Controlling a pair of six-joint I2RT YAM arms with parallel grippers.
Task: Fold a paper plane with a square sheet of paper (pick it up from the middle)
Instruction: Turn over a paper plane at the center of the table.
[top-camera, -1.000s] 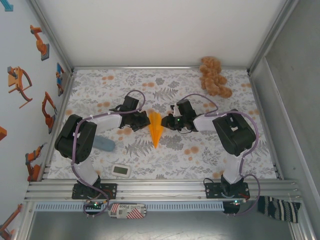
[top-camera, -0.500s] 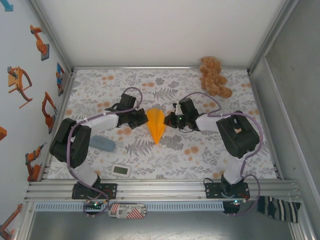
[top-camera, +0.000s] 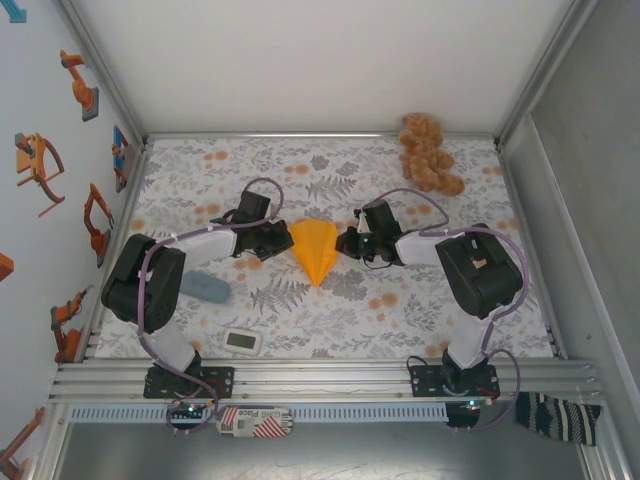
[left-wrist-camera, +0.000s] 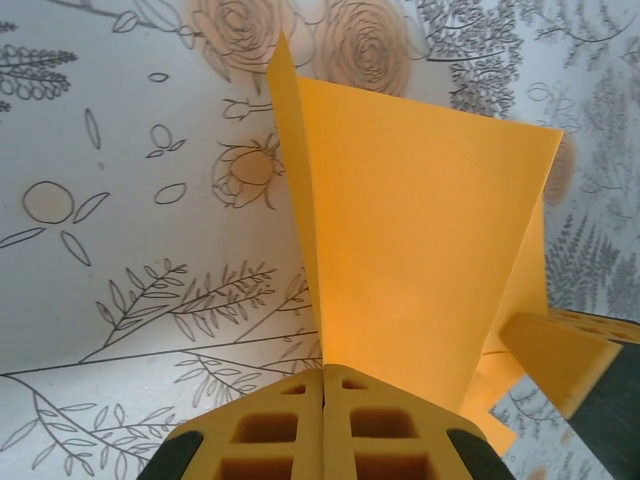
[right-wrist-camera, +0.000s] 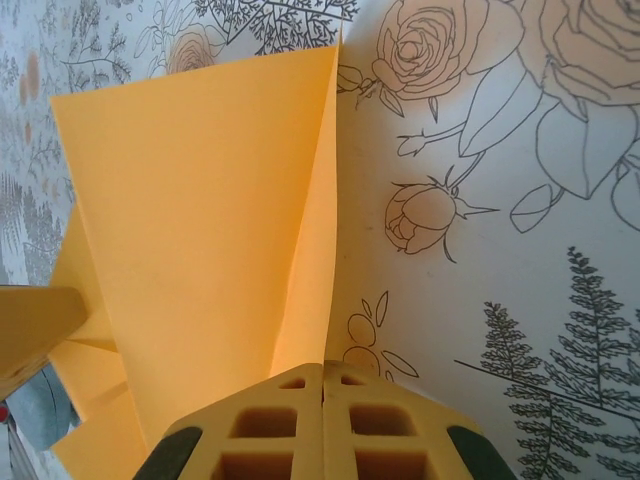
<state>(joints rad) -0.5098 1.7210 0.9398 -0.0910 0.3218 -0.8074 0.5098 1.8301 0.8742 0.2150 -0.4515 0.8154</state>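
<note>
The paper plane (top-camera: 315, 250) is a bright orange dart, its point toward the near edge and its wings spread, held in the middle of the floral cloth. My left gripper (top-camera: 282, 240) is shut on the left wing's edge. My right gripper (top-camera: 346, 243) is shut on the right wing's edge. In the left wrist view the yellow fingertips (left-wrist-camera: 300, 400) meet on the paper (left-wrist-camera: 420, 240), which fans out ahead. In the right wrist view my right gripper (right-wrist-camera: 322, 372) pinches the orange wing (right-wrist-camera: 200, 220) the same way, and the other gripper's yellow finger (right-wrist-camera: 35, 325) shows at the left.
A tan-brown plush toy (top-camera: 428, 152) lies at the back right corner. A blue-grey pad (top-camera: 205, 286) lies near the left arm, and a small white device (top-camera: 243, 342) sits by the front edge. Metal frame walls enclose the cloth (top-camera: 400, 320).
Both grippers have drawn apart, left going left and right going right. The plane has opened from a narrow upright dart into a wide spread shape. The right jaws closed on the wing.
</note>
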